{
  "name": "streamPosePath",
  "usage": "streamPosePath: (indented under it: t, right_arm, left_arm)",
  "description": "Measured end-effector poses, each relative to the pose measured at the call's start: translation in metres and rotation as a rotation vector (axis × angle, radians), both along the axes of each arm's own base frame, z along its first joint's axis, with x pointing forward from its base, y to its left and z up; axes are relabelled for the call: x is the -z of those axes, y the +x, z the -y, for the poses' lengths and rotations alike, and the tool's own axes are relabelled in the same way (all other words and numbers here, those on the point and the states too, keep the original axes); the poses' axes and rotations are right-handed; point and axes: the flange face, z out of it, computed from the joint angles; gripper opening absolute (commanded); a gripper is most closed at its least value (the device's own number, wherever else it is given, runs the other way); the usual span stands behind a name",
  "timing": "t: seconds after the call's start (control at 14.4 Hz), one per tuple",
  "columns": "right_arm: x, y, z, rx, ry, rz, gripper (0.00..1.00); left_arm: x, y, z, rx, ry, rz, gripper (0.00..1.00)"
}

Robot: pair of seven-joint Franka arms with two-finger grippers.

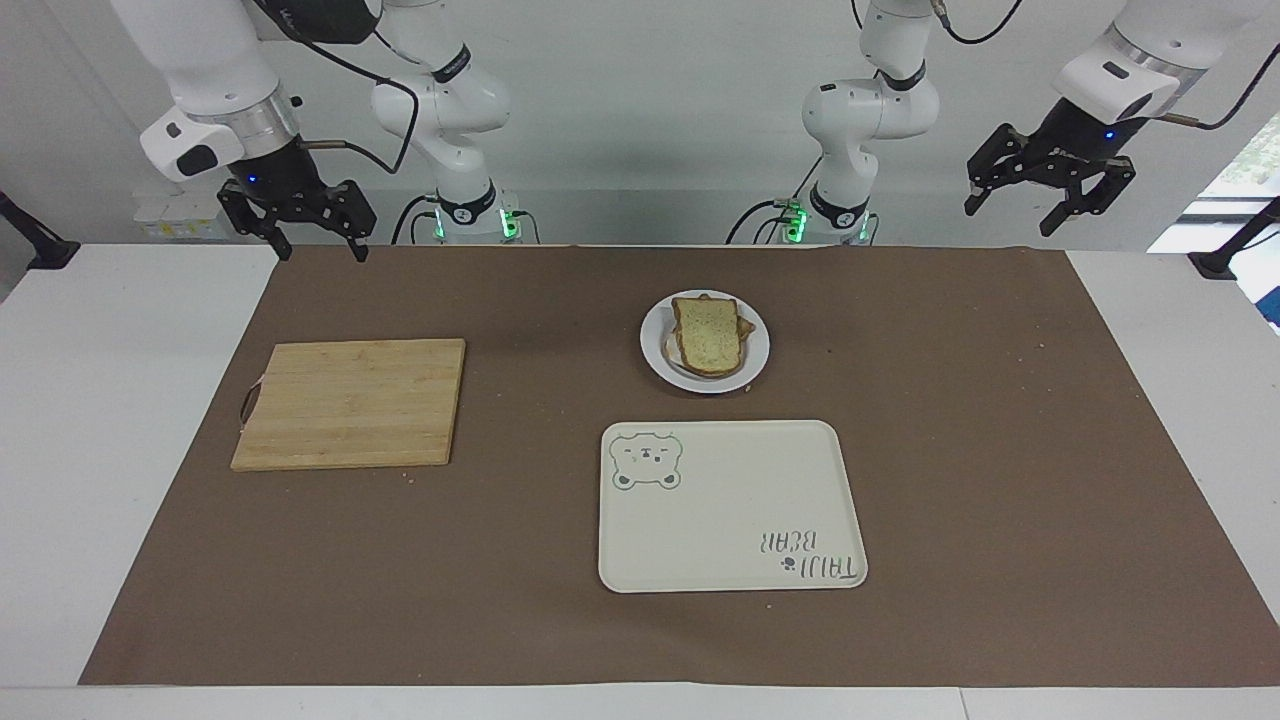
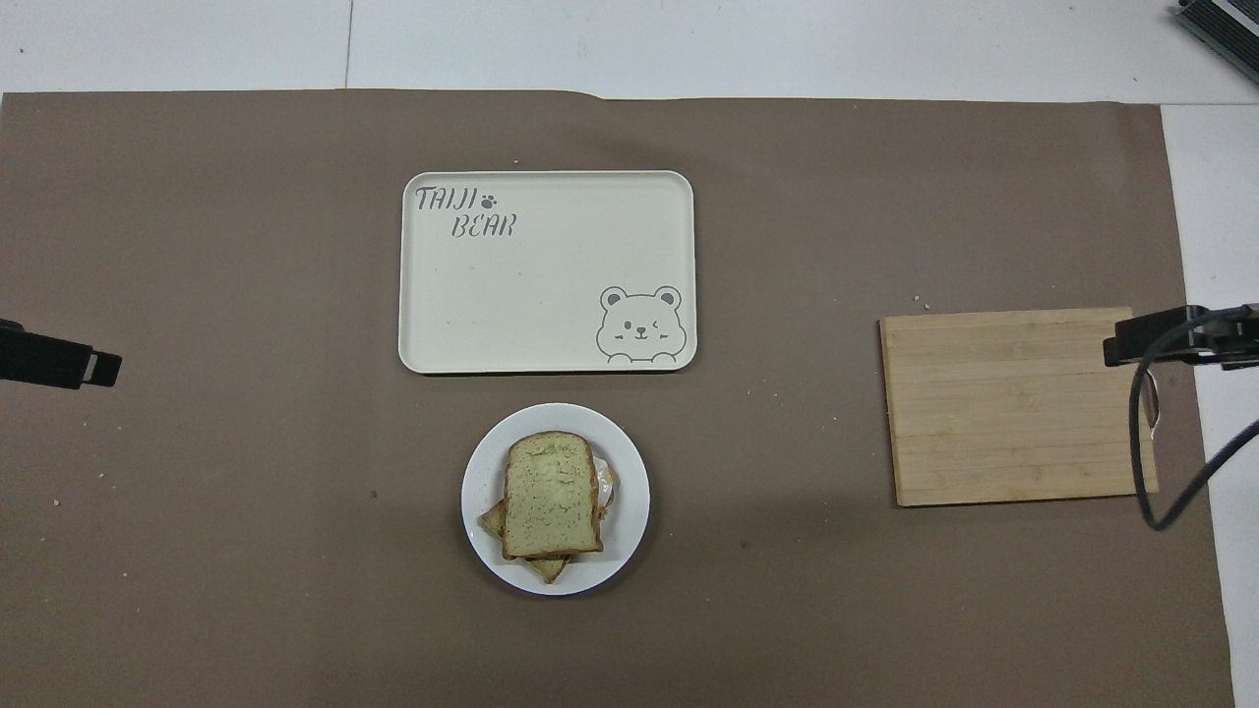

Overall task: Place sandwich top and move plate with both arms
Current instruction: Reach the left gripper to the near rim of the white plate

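The sandwich top (image 1: 708, 334) is a pale speckled bread slice. It lies on the stack of browner bread on the small white plate (image 1: 655, 362), and it also shows in the overhead view (image 2: 551, 495) on the plate (image 2: 629, 462). The plate stands mid-table, nearer to the robots than the bear tray. My right gripper (image 1: 318, 248) is open and empty, raised over the mat's edge at the right arm's end, above the cutting board's corner; its tip shows in the overhead view (image 2: 1170, 339). My left gripper (image 1: 1008, 218) is open and empty, high over the left arm's end; its tip shows in the overhead view (image 2: 59, 359).
A cream rectangular bear tray (image 1: 730, 505) lies farther from the robots than the plate, and shows in the overhead view (image 2: 541, 295). A wooden cutting board (image 1: 350, 402) lies toward the right arm's end, seen from above too (image 2: 1013, 408). A brown mat covers the table.
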Motion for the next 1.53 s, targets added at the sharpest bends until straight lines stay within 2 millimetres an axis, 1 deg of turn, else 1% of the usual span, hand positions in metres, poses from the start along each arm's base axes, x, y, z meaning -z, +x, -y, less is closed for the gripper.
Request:
streamPosePath:
  t: [0.14,0.42,0.55,0.62,0.69,0.76,0.9,1.04,1.32,1.53]
  right_arm:
    - [-0.009,-0.004,-0.002,-0.004,0.001,0.017,1.00]
    - [-0.009,-0.005,-0.009,-0.017,0.000,0.017,1.00]
    - [-0.014,-0.006,-0.009,-0.019,-0.003,0.026,1.00]
    - [-0.017,-0.007,-0.008,-0.019,-0.013,0.033,1.00]
    - [-0.020,-0.009,-0.007,-0.023,-0.024,0.041,1.00]
    - [-0.023,-0.010,-0.007,-0.028,-0.028,0.047,1.00]
    - [-0.024,-0.011,-0.007,-0.029,-0.028,0.051,1.00]
    - [-0.024,-0.012,-0.008,-0.031,-0.027,0.049,1.00]
    - [-0.023,-0.012,-0.010,-0.035,-0.028,0.041,1.00]
    - [-0.022,-0.012,-0.010,-0.034,-0.028,0.036,1.00]
  left_arm:
    - [0.000,-0.001,0.002,0.015,-0.017,0.001,1.00]
    - [0.005,-0.003,0.007,0.058,-0.060,-0.007,1.00]
    - [0.019,-0.002,0.009,0.089,-0.110,-0.030,1.00]
    - [0.030,-0.002,0.010,0.101,-0.143,-0.049,1.00]
    - [0.047,-0.001,0.010,0.106,-0.195,-0.074,1.00]
    - [0.070,0.001,0.010,0.100,-0.260,-0.100,1.00]
    - [0.112,0.006,0.012,0.075,-0.340,-0.095,1.00]
    - [0.153,0.004,0.019,0.044,-0.422,-0.081,1.00]
    - [0.226,-0.022,0.027,0.041,-0.597,-0.112,1.00]
    - [0.286,-0.045,0.031,0.033,-0.722,-0.119,1.00]
